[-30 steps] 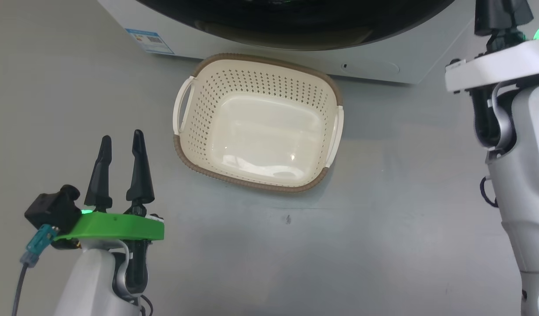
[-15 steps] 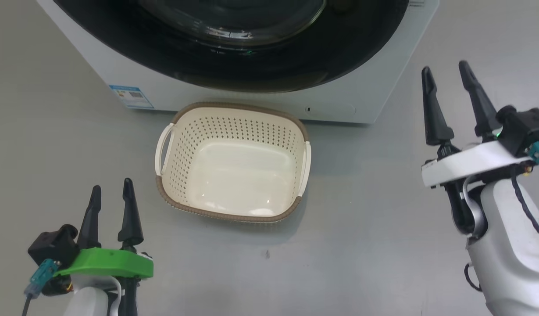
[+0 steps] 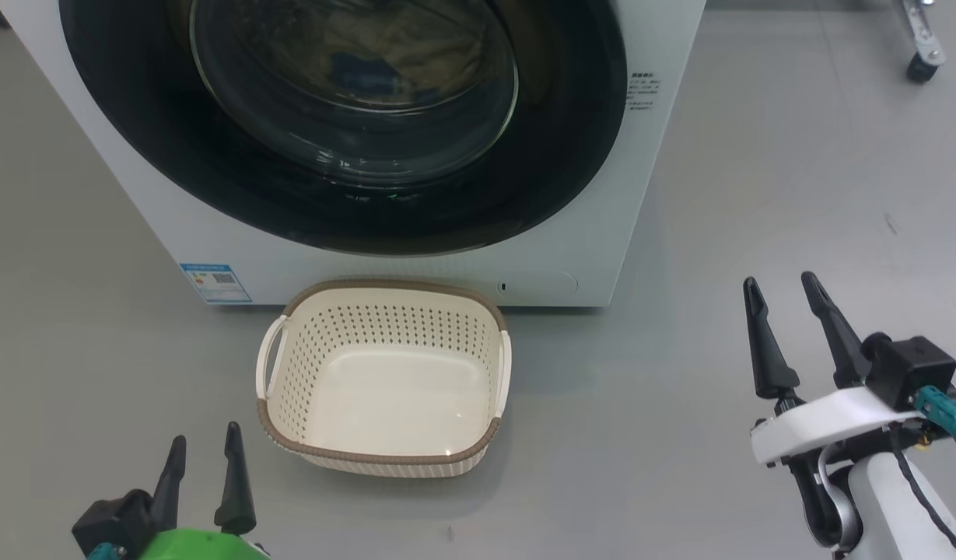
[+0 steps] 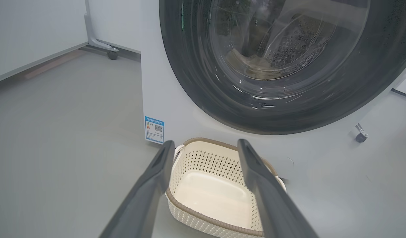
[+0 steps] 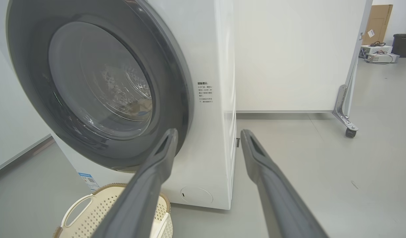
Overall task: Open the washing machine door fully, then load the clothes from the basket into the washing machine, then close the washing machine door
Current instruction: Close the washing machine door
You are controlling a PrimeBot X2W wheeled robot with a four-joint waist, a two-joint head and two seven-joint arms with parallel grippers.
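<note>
The washing machine (image 3: 649, 194) stands ahead with its door (image 3: 345, 93) closed flat against the front. Behind the glass, pale fabric with a blue patch, the clothes (image 4: 252, 64), lies in the drum. The basket (image 3: 384, 330) sits on the floor right before the machine, with nothing in it. My left gripper (image 3: 205, 433) is open, low at the left, just short of the basket's near left corner. My right gripper (image 3: 779, 278) is open at the lower right, off the machine's right front corner, touching nothing. In the wrist views the left gripper (image 4: 206, 142) and the right gripper (image 5: 209, 131) both point at the machine.
A blue label (image 3: 215, 281) marks the machine's lower left front. A white panel on castor feet (image 5: 345, 115) stands right of the machine, with a cardboard box (image 5: 381, 19) and a bin (image 5: 402, 43) far behind. Another castor frame (image 4: 100, 43) stands to the left. Grey floor surrounds the basket.
The head view has tilted up, showing much more of the machine. My right arm drew back at the right, its fingers now apart. The basket has stayed in place.
</note>
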